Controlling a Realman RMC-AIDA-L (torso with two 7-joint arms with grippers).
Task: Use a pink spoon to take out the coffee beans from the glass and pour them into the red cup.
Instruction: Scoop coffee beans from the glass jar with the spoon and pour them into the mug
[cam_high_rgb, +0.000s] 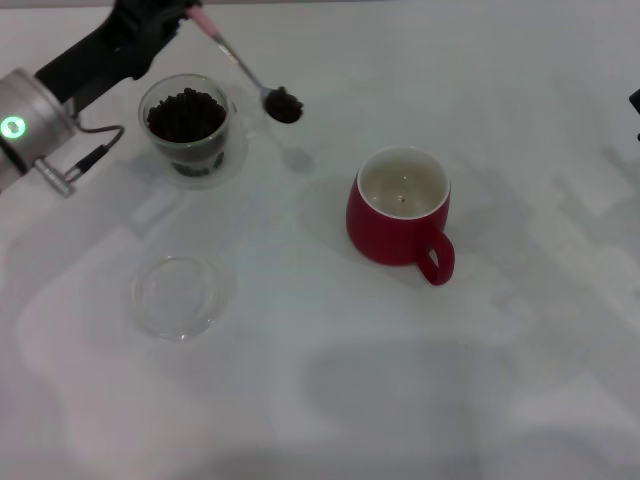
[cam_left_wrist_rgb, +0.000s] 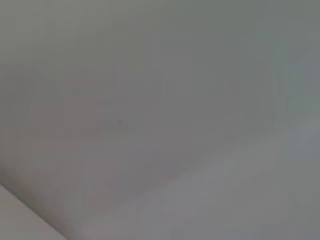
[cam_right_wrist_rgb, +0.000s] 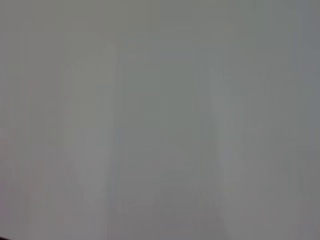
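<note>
Up at the far left of the surface (cam_high_rgb: 330, 400), the left claw (cam_high_rgb: 185, 15) grips the pink spoon (cam_high_rgb: 245, 68) by the pink end of its handle, clamped on it. Spoon slopes down toward the robot's right, bowl loaded w/ a small heap of coffee beans (cam_high_rgb: 284, 104), hanging just past the rim of the glass (cam_high_rgb: 188, 128), between glass and red cup (cam_high_rgb: 398, 208) but much nearer the glass. Glass holds plenty more beans. Cup stands upright, well apart to the right, handle facing the robot; inside looks near empty, maybe 1 speck.

A clear shallow dish (cam_high_rgb: 178, 297) lies nearer the robot, untouched. Right arm barely shows at the right edge; its claw is open. Wrist views show only blank surface.

Handling, as I judge it: spoon is light, stiff, thin; hold at the handle end is right, but long lever means wobble. Beans are loose and roll easy, so keep the bowl level til over the cup, then tip. Glass is fragile and light, avoid knocking it.
</note>
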